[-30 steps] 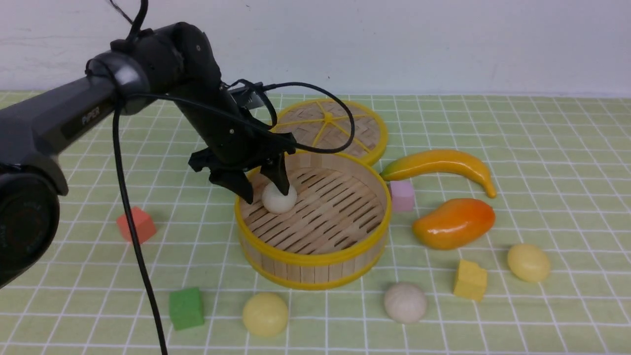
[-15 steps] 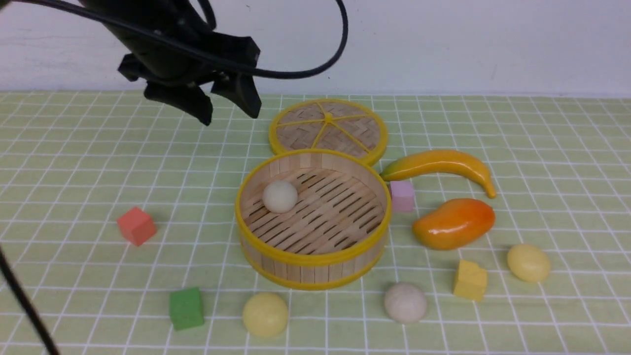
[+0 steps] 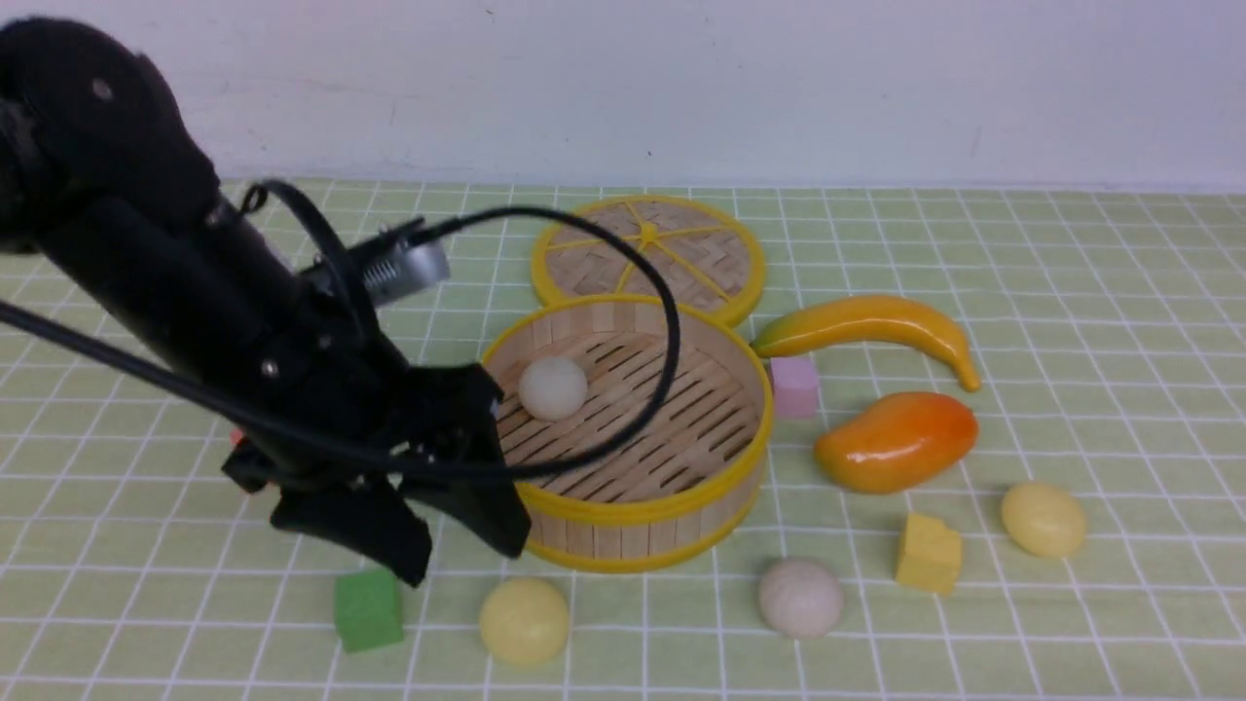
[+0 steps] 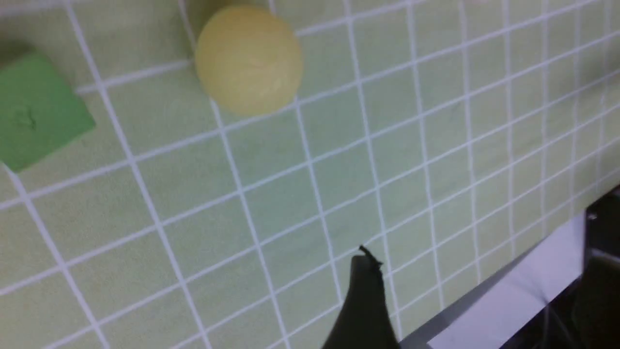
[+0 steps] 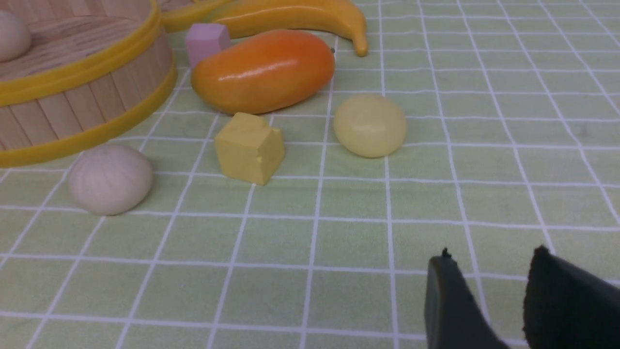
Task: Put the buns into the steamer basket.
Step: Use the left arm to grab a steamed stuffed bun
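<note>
The steamer basket (image 3: 633, 508) stands mid-table with one off-white bun (image 3: 552, 387) on its slatted floor. Three more buns lie on the cloth: a pale yellow one (image 3: 524, 620) in front of the basket, an off-white one (image 3: 800, 597) to its right, and a pale yellow one (image 3: 1044, 519) further right. My left gripper (image 3: 467, 560) hangs open and empty at the basket's front left, just above and left of the near yellow bun (image 4: 249, 60). My right gripper (image 5: 491, 264) is open with nothing between its fingers, low over the cloth, short of the off-white bun (image 5: 110, 178) and yellow bun (image 5: 370, 125).
A woven lid (image 3: 647, 255) lies behind the basket. A banana (image 3: 866, 326), a pink cube (image 3: 794, 386) and a mango (image 3: 896, 440) sit to its right, a yellow cube (image 3: 928, 553) nearer. A green cube (image 3: 368, 608) lies beside the left gripper. The table's front edge (image 4: 484, 300) is close.
My left gripper has let go of the off-white bun in the basket, risen clear, then come down to the basket's front left near the yellow bun. The bun stays in the basket.
</note>
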### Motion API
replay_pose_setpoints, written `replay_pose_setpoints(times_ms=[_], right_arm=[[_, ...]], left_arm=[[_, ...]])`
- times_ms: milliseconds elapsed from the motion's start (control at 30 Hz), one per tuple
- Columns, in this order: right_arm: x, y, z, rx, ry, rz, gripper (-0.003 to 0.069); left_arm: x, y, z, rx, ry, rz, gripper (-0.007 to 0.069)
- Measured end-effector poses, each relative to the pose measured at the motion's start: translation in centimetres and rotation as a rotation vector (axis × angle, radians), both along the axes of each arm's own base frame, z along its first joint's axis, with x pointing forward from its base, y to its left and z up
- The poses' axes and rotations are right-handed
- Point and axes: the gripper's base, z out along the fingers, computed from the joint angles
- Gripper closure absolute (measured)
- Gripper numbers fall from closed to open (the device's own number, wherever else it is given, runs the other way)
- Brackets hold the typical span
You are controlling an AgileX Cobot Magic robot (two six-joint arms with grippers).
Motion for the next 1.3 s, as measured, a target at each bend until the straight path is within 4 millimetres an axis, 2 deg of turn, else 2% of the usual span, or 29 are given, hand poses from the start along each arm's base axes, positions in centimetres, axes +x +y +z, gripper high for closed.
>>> replay_pose_setpoints(times_ms=[133,167,267,400,533,867,1133,1300], right_arm=[[0.0,0.0,0.0,0.0,0.0,0.0,0.0419],[0.0,0.0,0.0,0.0,0.0,0.0,0.0419],[0.0,0.0,0.0,0.0,0.0,0.0,0.0419],[0.0,0.0,0.0,0.0,0.0,0.0,0.0419],[0.0,0.0,0.0,0.0,0.0,0.0,0.0419],[0.0,0.0,0.0,0.0,0.0,0.0,0.0419],[0.0,0.0,0.0,0.0,0.0,0.0,0.0419],[0.0,0.0,0.0,0.0,0.0,0.0,0.0419]], left_arm=[[-0.4,-2.1,-0.8,0.059,-0.064,-0.058,0.0092],[-0.3,-3.1,-1.5,0.122,-0.11,-0.061,0.0092],[0.5,-4.0,-3.3,0.228,-0.14,-0.01,0.0092],[1.7,-4.5,-5.4,0.306,-0.149,0.054,0.0092],[2.7,-5.0,-6.9,0.306,-0.168,0.082,0.0092],[3.5,-5.4,-8.5,0.302,-0.162,0.093,0.0101],[3.9,-5.9,-10.4,0.301,-0.113,0.105,0.0185],[3.9,-5.9,-10.9,0.31,-0.1,0.102,0.0267]])
